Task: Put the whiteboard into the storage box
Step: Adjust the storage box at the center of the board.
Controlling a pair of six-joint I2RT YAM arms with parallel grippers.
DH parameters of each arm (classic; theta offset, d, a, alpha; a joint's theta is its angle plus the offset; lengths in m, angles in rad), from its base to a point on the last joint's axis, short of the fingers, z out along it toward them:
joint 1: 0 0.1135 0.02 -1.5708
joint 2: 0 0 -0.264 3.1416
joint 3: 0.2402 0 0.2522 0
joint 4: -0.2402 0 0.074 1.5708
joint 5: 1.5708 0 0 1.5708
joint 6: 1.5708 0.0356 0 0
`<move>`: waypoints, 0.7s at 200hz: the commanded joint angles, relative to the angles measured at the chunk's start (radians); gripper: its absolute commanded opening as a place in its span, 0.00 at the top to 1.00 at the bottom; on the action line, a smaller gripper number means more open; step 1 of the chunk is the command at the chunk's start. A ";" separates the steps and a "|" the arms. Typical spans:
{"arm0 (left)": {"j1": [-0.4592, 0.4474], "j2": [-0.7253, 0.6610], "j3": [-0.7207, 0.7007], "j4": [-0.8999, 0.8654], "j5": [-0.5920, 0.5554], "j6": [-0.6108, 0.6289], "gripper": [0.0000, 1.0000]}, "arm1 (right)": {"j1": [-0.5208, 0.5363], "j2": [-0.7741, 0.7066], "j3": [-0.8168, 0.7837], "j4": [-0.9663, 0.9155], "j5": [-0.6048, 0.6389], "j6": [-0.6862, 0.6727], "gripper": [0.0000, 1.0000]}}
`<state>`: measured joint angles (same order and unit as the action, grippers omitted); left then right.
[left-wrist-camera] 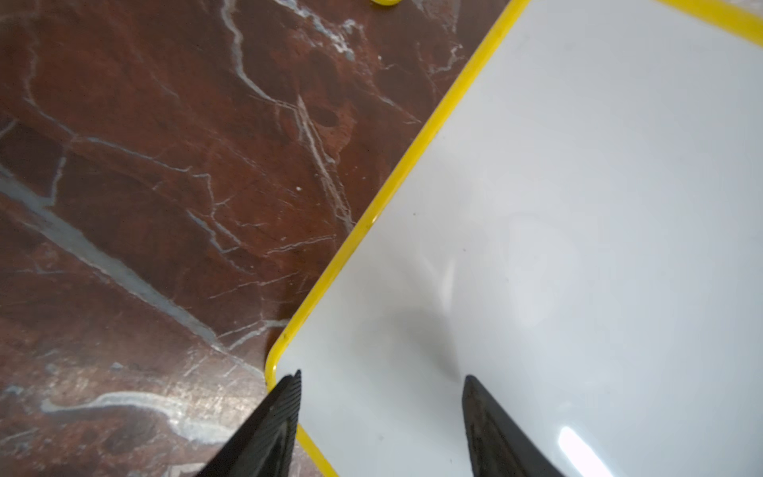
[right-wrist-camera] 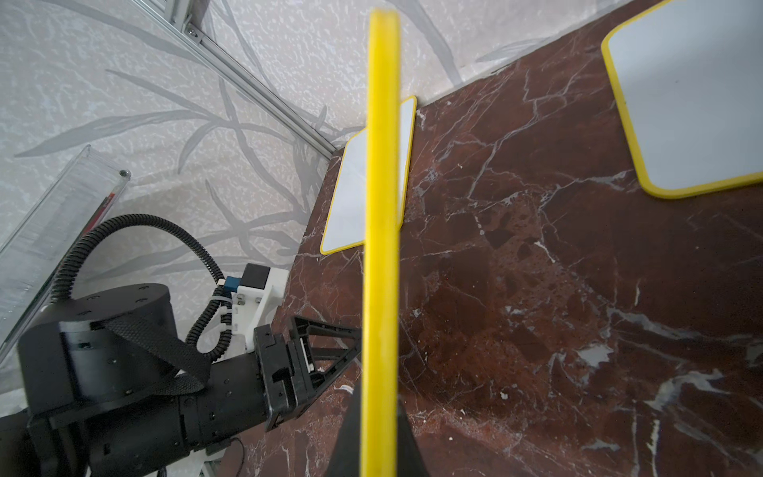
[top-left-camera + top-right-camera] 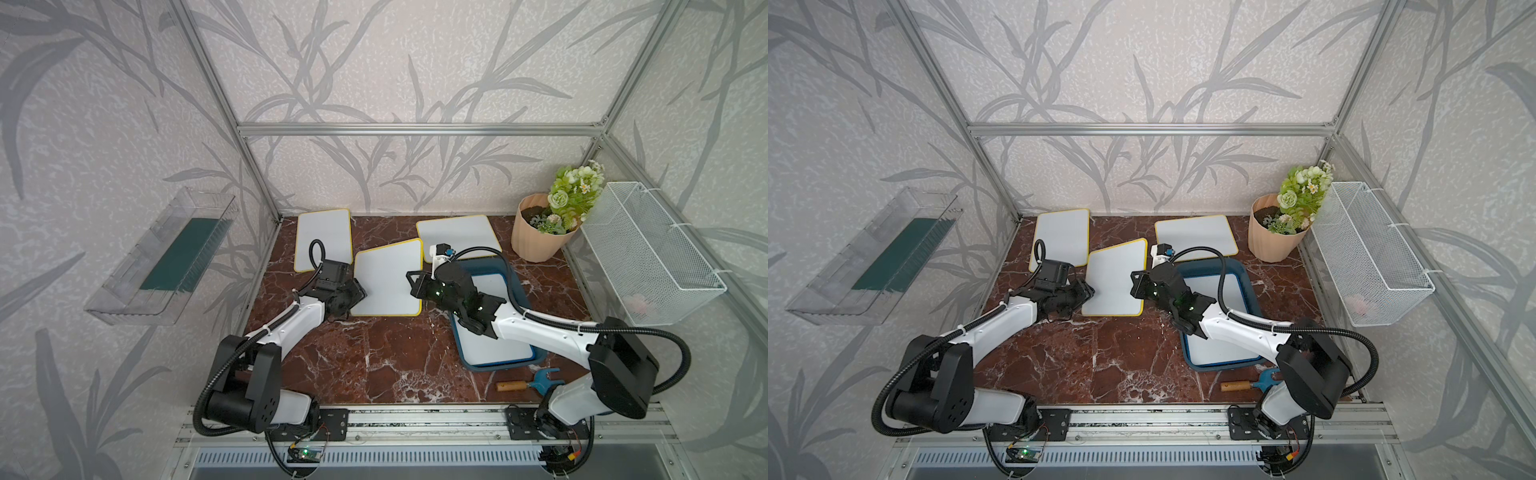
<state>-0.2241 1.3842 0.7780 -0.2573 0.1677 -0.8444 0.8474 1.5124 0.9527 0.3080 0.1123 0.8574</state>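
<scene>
In both top views the right gripper (image 3: 415, 284) is clamped on the right edge of a yellow-rimmed whiteboard (image 3: 388, 278). The board is tilted, that side lifted off the red marble table (image 3: 374, 365). The left gripper (image 3: 358, 296) sits at the board's near left corner, jaws apart, gripping nothing. Just right of the board stands the dark teal-blue storage box (image 3: 505, 365). A second whiteboard (image 3: 498, 347) lies flat inside it, under the right arm. A back left whiteboard (image 3: 324, 239) and a back right whiteboard (image 3: 459, 235) lie on the table, their faces blank white. A flower pot (image 3: 538, 237) stands in the far right corner beside a wire basket (image 3: 652, 253).

In the left wrist view the fingers (image 1: 285, 413) are spread. One tip is at the held board's rounded yellow corner, the other over its plain white face. Whether either touches cannot be told.

In the right wrist view the board shows edge-on, its yellow rim pinched between the two dark fingers.
</scene>
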 commanded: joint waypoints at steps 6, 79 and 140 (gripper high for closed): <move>-0.015 -0.057 0.051 -0.055 0.016 -0.034 0.36 | -0.029 -0.069 0.060 0.097 0.058 -0.046 1.00; -0.070 -0.084 0.148 -0.079 0.024 -0.117 0.37 | -0.101 -0.090 0.070 0.209 0.088 -0.010 1.00; -0.096 -0.105 0.147 0.042 0.070 -0.279 0.38 | -0.131 -0.118 0.081 0.295 0.140 0.022 1.00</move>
<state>-0.3107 1.3178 0.9108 -0.2886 0.2161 -1.0199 0.7261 1.4666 0.9794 0.4068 0.2089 0.8474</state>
